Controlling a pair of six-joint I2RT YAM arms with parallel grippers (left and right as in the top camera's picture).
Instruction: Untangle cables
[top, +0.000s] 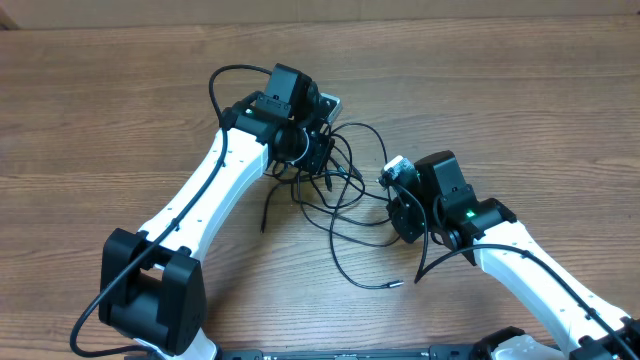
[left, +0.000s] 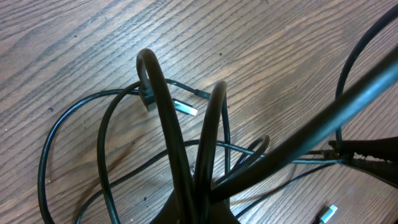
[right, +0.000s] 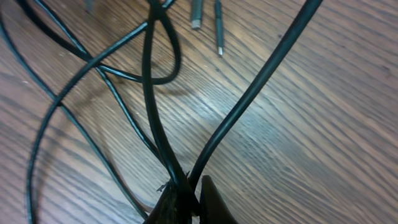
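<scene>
Left gripper is pressing its jaws together on the cables, with two stiff loops rising out of the pinch in its wrist view. The fingers are lying almost wholly below the frame's edge, showing only as a dark mass. Right gripper is also clamping shut on cables, several strands running together into the narrow slot between its dark fingers, which are being cut off by the bottom of its own view.

The bench, wood-grained, is filling the overhead view and carrying everything. Two white arms are reaching in from the lower corners, the left arm toward the upper middle and the right arm toward the centre right. From above, their black wrists are covering both pinch points, so the jaws are not showing there. The cables are lying in a loose tangle on the bench between the two wrists, their loops crossing too thickly to tell one cord from another. One strand is trailing toward the near edge and ending in a silver tip. A silver plug is resting on the wood behind the left loops. Two small plug ends are lying at the top of the right wrist view, partly out of frame.
</scene>
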